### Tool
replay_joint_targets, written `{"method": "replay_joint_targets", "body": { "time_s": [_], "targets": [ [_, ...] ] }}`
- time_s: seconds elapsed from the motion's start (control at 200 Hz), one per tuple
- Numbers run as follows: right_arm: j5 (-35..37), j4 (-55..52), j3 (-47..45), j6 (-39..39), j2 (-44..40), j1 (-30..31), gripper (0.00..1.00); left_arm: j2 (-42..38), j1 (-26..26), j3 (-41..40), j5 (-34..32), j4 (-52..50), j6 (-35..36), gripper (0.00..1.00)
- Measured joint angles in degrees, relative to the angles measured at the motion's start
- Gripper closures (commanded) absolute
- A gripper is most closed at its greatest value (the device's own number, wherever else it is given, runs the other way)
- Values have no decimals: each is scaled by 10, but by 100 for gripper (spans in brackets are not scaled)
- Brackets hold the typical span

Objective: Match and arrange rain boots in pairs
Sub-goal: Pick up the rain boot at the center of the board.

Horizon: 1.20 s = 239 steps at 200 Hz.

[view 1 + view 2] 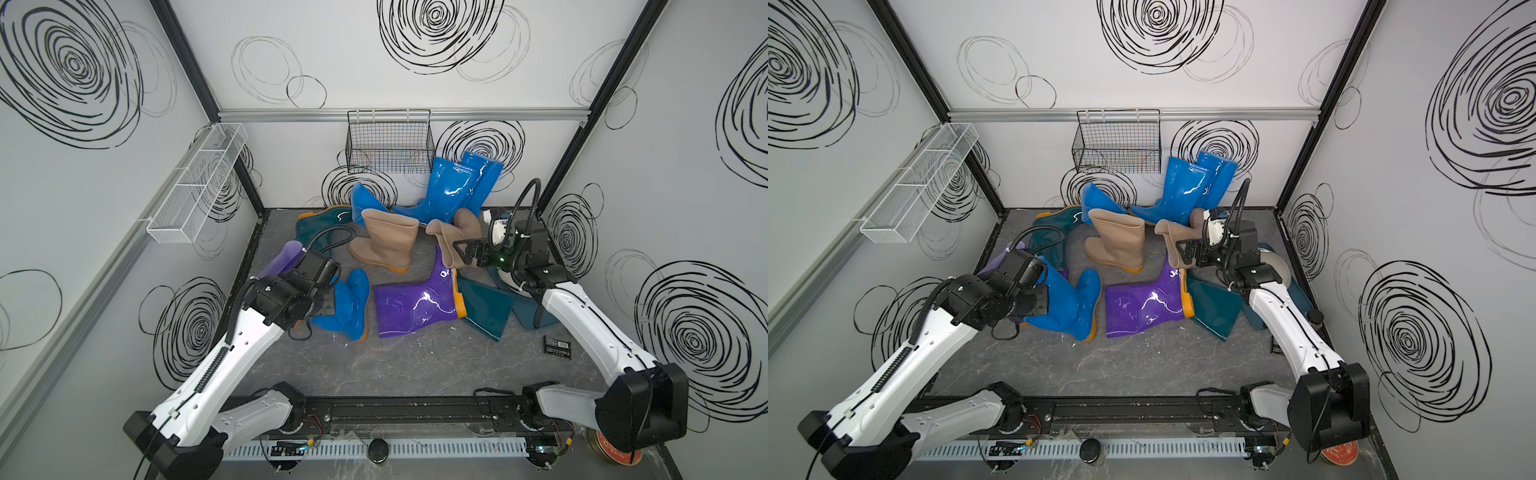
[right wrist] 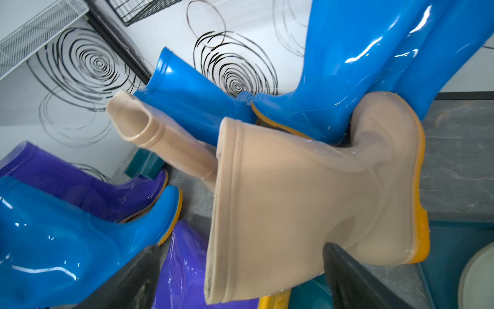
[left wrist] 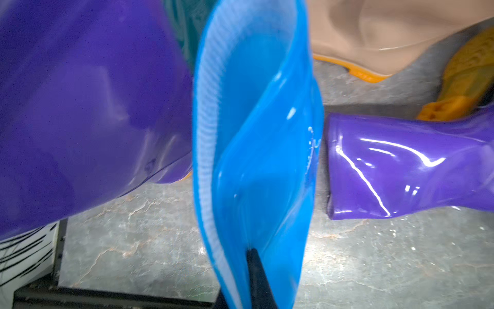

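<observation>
**A:** so what is this place, someone's garage?

**B:** nah, robotics lab test cell for sure. white panel walls [image 1: 374, 89] printed with black swirls, black corner posts [image 1: 183, 50] and an aluminium rail [image 1: 291, 114], two white robot arms [image 1: 232, 353] bolted to a base rail [image 1: 415, 411], with bare wiring [image 1: 314, 430] and a slotted cable duct [image 1: 436, 449].

**A:** plus wire baskets [image 1: 388, 143] hung on the walls above a grey marbled tabletop [image 1: 395, 365]. staged rig all the way.

The left arm [image 1: 232, 357] reaches toward one o'clock, left hand [image 3: 255, 270] clamped tight; right arm [image 1: 590, 316] stretches toward eleven, right hand [image 1: 464, 251] spread wide.
</observation>
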Motion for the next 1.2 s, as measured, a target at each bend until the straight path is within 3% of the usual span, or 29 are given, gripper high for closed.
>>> {"method": "replay_joint_targets", "body": {
  "time_s": [0.18,0.565,1.196],
  "targets": [
    [45,3,86,16,73,-17,2,22,-58,19,-6,17,-3,100],
    [77,79,228,14,317,-86,2,29,-68,0,0,101,9,100],
    [-46,236,471,11,617,-94,4,23,-51,-16,7,109,12,100]
  ]
}}
